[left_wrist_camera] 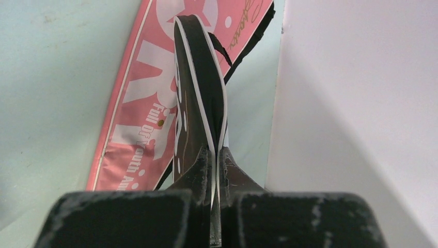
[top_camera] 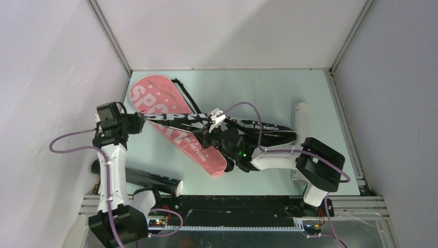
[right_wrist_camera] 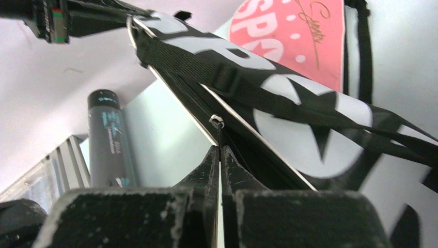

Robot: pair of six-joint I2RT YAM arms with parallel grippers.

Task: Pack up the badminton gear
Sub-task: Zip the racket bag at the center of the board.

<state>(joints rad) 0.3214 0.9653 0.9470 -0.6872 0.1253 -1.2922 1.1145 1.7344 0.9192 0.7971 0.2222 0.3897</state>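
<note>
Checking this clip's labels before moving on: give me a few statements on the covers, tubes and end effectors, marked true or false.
1. The left end effector is clamped on the black cover. True.
2. The pink cover is lifted off the table. False: it lies flat on it, under the black cover.
3. The right end effector is shut on the black cover's zipper pull. True.
4. The black tube lies at the far right. False: it lies near-left, by the left arm.
5. The white tube is at the table's right side. True.
</note>
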